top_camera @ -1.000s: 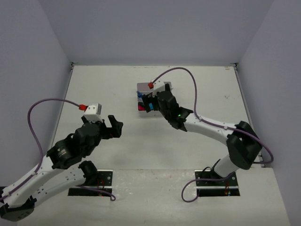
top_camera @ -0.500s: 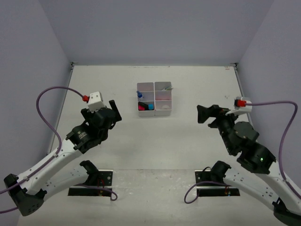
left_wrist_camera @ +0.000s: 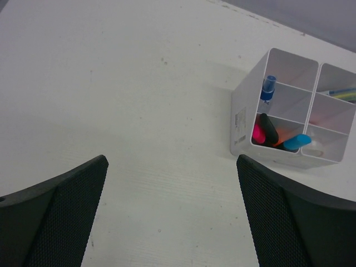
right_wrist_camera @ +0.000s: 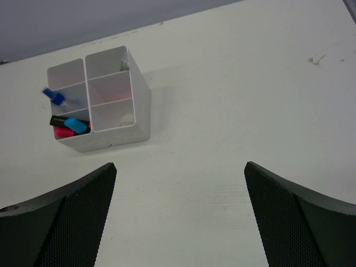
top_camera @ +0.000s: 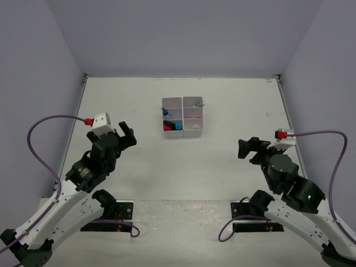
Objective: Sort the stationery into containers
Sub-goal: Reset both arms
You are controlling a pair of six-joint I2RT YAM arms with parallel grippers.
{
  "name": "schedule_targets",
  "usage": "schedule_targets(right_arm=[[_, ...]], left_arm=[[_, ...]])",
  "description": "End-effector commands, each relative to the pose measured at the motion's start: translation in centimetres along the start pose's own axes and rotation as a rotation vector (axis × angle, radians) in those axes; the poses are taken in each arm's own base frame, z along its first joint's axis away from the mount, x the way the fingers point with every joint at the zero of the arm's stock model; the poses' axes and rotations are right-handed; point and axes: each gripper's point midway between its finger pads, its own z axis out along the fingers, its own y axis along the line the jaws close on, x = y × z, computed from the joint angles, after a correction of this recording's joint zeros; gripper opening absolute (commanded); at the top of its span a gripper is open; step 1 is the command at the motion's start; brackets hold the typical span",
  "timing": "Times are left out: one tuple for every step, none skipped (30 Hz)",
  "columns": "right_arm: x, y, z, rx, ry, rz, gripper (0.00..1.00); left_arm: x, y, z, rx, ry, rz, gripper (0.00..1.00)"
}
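Presently, no loose stationery is seen on the table (top_camera: 128, 100) in any view. The white organiser tray (left_wrist_camera: 240, 122) stands in the upper centre of the overhead view. The highlighters (left_wrist_camera: 270, 131) are held in its lower-left compartment as seen from the left wrist. The blue-capped glue pen (left_wrist_camera: 269, 87) stands in the compartment above them, and thin pens (left_wrist_camera: 340, 93) show at the upper right. The left fingers (left_wrist_camera: 61, 206) and right fingers (right_wrist_camera: 61, 206) are spread wide and hold nothing, well apart from the tray. The sorting step is judged complete. The next move calls only for a check of the compartments and parking of both arms.
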Motion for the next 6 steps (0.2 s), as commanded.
schedule_targets(right_arm=[[0.99,0.02,0.64,0.051,0.057,-0.016,0.99],[0.95,0.04,0.64,0.055,0.059,-0.014,0.99],[0.99,0.13,0.69,0.056,0.063,-0.008,0.99],[1.14,0.28,0.74,0.051,0.067,-0.001,0.99],[1.35,0.44,0.79,0.043,0.072,0.005,0.99],[1.50,0.54,0.89,0.040,0.071,0.011,0.99]], left_arm=[[-0.87,0.36,-0.69,0.022,-0.007,0.100,1.00],[-0.80,0.47,-0.72,0.019,-0.005,0.105,1.00],[-0.71,0.53,-0.75,0.019,-0.003,0.107,1.00],[-0.63,0.59,-0.75,0.019,-0.003,0.107,1.00],[-0.55,0.66,-0.72,0.018,-0.006,0.107,1.00],[-0.43,0.67,-0.64,0.018,-0.006,0.110,1.00]])
